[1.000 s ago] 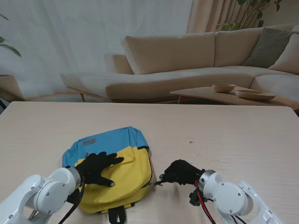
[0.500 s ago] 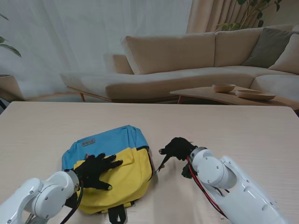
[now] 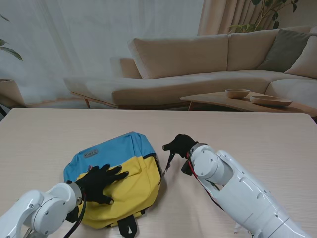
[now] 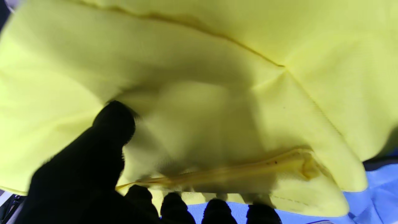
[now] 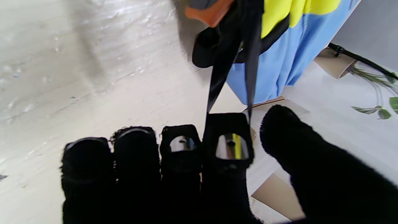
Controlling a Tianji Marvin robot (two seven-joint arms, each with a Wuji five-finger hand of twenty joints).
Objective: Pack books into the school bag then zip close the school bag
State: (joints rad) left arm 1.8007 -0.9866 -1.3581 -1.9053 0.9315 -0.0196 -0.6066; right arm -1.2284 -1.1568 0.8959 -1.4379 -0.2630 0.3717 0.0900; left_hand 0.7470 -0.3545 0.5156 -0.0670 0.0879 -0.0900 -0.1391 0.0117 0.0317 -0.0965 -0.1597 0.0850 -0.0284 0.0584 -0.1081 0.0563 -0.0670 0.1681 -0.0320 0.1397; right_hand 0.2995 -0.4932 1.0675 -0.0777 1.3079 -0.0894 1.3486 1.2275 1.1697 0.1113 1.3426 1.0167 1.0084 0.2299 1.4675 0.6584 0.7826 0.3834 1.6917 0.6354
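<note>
- Left hand [image 3: 101, 182] — black-gloved, fingers splayed flat, pressing the soft yellow fabric at the school bag's [image 3: 116, 174] nine o'clock side.
- Bag lies flat on the pale woodgrain table [image 3: 257, 144], blue panel at twelve o'clock.
- Right hand [image 3: 179, 145], at the bag's three o'clock, curls its fingers around a thin black strap [image 5: 224, 62] — taut.

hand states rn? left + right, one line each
Left hand: open, fingers spread flat on the school bag, holding nothing.
Right hand: shut on the zipper pull strap.
</note>
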